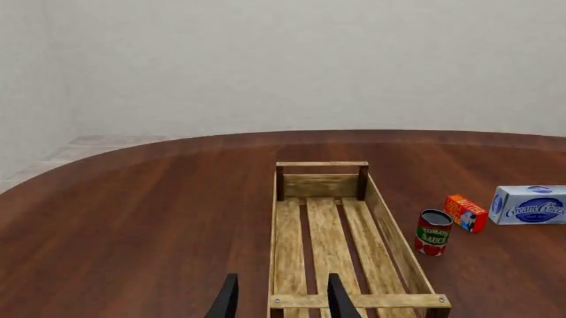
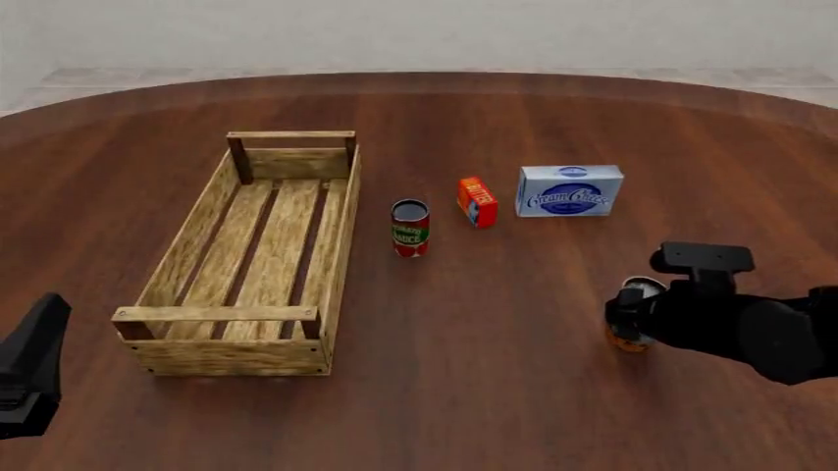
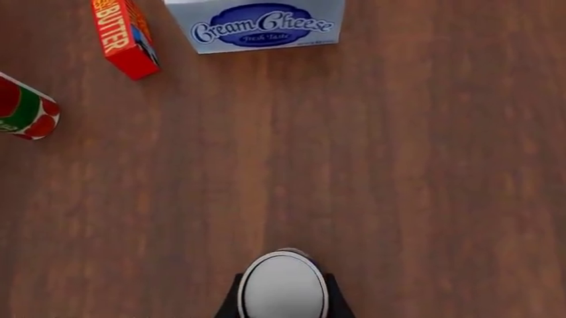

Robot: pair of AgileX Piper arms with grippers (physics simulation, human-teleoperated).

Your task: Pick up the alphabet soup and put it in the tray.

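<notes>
The alphabet soup can stands on the table at the front right; in the front view only its silver top [image 2: 641, 287] and orange base show beside the right arm. In the right wrist view its silver-white top [image 3: 283, 286] sits between the fingers, which press against both sides. My right gripper [image 3: 283, 301] is shut on the alphabet soup, low at the table. The tray [image 2: 343, 235], a long crate of light wooden slats, lies at the left and holds nothing. My left gripper [image 1: 283, 301] is open and empty, just short of the tray's near end [image 1: 354, 301].
A small red-and-green tomato sauce can [image 2: 410, 228], an orange butter box [image 2: 477, 201] and a blue-and-white cream cheese box [image 2: 568, 190] stand in a row right of the tray, beyond the soup can. The left arm [image 2: 31, 373] is at the front left corner.
</notes>
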